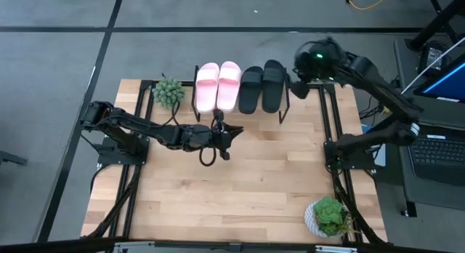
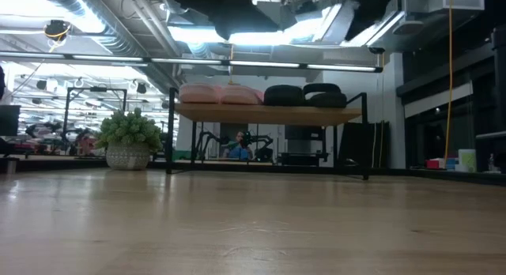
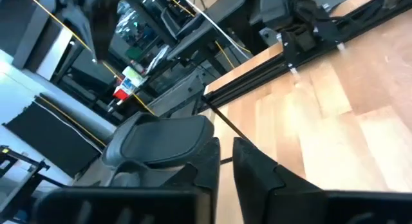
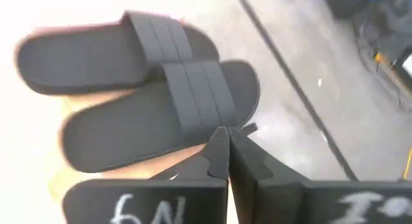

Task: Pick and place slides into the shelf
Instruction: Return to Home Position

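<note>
Two pale pink slides (image 1: 218, 86) and two black slides (image 1: 261, 87) lie side by side, soles down, on the shelf (image 2: 269, 114) at the table's far edge. My right gripper (image 1: 296, 84) hangs shut and empty, raised above the shelf's right end; the right wrist view shows both black slides (image 4: 154, 102) just beyond its fingertips (image 4: 226, 137). My left gripper (image 1: 224, 126) stands close to the shelf's front edge, below the pink slides. Its fingers (image 3: 226, 156) have only a narrow gap with nothing in it, and the tabletop and a dark chair show beyond them.
A small potted plant (image 1: 168, 91) stands left of the shelf, and another (image 1: 328, 215) sits at the table's near right corner. Black rails (image 1: 336, 129) run along the table's right side. The wooden tabletop (image 1: 240, 187) spreads in front of the shelf.
</note>
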{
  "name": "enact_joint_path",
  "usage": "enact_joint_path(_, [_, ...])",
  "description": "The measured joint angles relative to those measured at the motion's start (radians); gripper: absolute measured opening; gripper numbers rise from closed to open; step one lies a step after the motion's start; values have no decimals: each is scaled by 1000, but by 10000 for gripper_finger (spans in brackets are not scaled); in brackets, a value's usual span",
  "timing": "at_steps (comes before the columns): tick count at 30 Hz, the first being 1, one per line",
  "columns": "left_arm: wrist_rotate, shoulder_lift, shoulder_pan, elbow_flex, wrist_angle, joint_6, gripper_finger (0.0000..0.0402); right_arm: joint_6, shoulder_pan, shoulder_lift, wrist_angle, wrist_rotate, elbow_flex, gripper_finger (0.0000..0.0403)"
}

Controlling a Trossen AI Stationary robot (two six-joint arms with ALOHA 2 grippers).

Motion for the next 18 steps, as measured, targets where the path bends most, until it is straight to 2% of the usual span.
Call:
enact_joint_path(4, [5, -12, 20, 1, -47, -7, 6, 52, 68, -126, 14, -8, -52, 2])
enact_joint_path(8, [5, -35, 29, 1, -109, -53, 3, 113, 153, -256, 62, -12, -217, 2])
enact_joint_path(14, [3, -118, 25, 1, -197, -83, 1, 156, 284, -444, 358, 1, -574, 1])
enact_joint_path(18, [1, -207, 40, 1, -274, -133, 0, 154, 358, -500, 547, 2, -730, 1])
